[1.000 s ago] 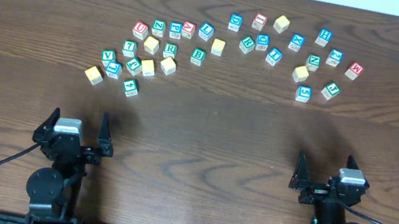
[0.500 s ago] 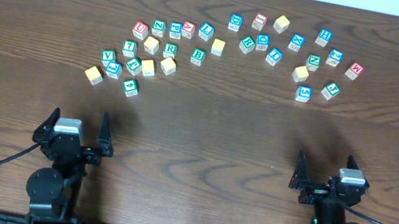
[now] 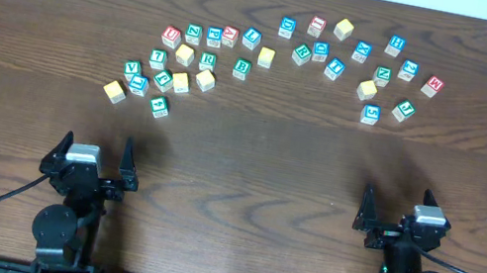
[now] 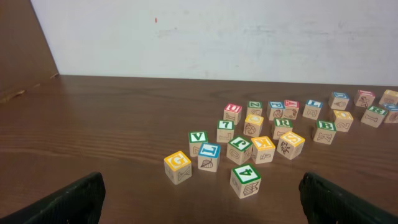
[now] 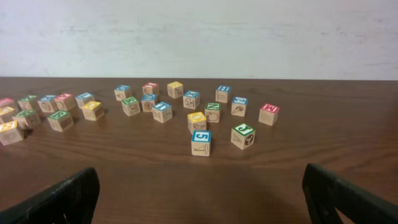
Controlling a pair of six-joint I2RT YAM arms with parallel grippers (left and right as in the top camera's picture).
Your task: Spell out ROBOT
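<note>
We log left gripper (image 3: 97, 145) and right gripper (image 3: 397, 198) both spread open, holding nothing; a green R block (image 3: 208, 60) sits in the left-hand cluster, well ahead and slightly right of the left gripper (a cube, no long axis); left arm judged nearer.

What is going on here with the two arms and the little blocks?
Nothing is being handled now. The left gripper and the right gripper both sit open and empty at the near edge of the table. The letter blocks lie scattered on the far side, and no word is laid out yet.
</note>
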